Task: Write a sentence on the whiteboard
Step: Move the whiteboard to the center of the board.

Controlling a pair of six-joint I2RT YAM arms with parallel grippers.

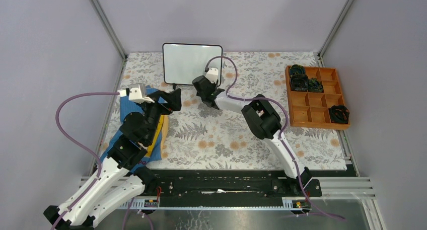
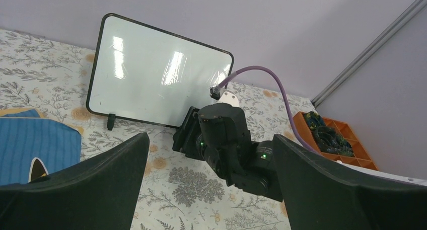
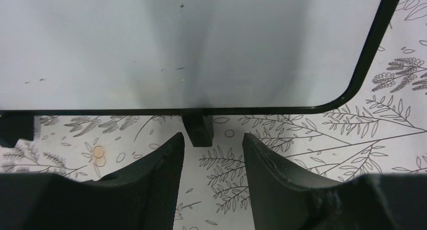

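Closest to my right wrist camera are the two dark fingers of my right gripper (image 3: pixel 212 142), standing partly apart with nothing between them. Just beyond the gap I see a small black foot (image 3: pixel 197 129) of the whiteboard (image 3: pixel 176 49), so this gripper is low over the flowered tablecloth (image 3: pixel 302 154) and just before the bottom frame of the board. My left gripper (image 2: pixel 210 139) is spread wide and also holds nothing; it hangs further back on the left side, over a blue cloth (image 2: pixel 35 144), and looks toward the board. The whiteboard stands upright on its feet at the far edge of the table, near the back wall. Its surface is bare except for a few tiny specks, and no word of the sentence is on it. I judge that the writing step is not yet begun, because neither of my grippers has a marker, and I cannot find one in any view. A wooden tray (image 1: pixel 288 99) at the right holds only dark bundles. Next I would need to get a pen before I reach for the surface, or perhaps first to steady the board by its foot.
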